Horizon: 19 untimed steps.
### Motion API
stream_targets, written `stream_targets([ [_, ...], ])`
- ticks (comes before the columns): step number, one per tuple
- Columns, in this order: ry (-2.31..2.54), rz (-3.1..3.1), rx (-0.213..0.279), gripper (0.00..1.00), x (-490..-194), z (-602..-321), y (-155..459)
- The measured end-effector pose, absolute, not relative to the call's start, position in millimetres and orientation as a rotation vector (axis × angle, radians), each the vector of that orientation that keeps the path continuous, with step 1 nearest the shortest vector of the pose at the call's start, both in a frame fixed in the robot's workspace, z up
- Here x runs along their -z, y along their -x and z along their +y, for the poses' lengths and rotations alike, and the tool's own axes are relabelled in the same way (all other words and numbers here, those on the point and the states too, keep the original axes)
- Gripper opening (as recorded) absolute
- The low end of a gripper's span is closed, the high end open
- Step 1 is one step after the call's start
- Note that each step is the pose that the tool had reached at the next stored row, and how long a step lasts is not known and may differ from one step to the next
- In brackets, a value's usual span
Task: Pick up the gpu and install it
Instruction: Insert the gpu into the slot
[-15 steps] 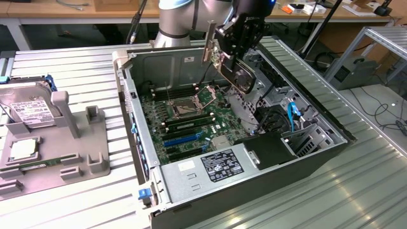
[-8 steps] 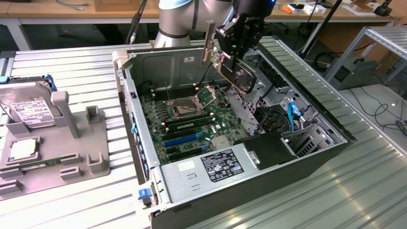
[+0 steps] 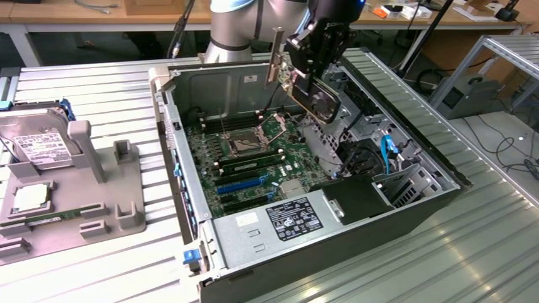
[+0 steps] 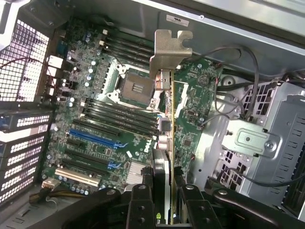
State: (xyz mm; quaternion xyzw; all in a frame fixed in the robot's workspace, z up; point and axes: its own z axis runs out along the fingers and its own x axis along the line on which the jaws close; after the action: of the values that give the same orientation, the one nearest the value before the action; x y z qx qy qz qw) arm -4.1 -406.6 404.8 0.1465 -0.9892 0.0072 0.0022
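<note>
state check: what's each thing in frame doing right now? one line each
gpu: held, tilted, above the case, not seated
gripper: shut on gpu
case: lying on its side, open
blue slots: empty
hard drive: in the grey holder, outside the case

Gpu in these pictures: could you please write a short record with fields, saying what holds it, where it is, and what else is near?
gpu: in the air, tilted, pale bracket at the end far from the claw
claw: shut on the gpu
position: above the open computer case, over the motherboard
installed: not yet, the card is in no slot
also present: hard drive on a grey holder, at the exterior view's left
</note>
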Motion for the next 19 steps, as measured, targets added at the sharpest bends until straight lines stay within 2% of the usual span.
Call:
stream_targets([
  [19,-0.588,-3.082,-0.023,0.27,-404.8,-406.6,4.1],
])
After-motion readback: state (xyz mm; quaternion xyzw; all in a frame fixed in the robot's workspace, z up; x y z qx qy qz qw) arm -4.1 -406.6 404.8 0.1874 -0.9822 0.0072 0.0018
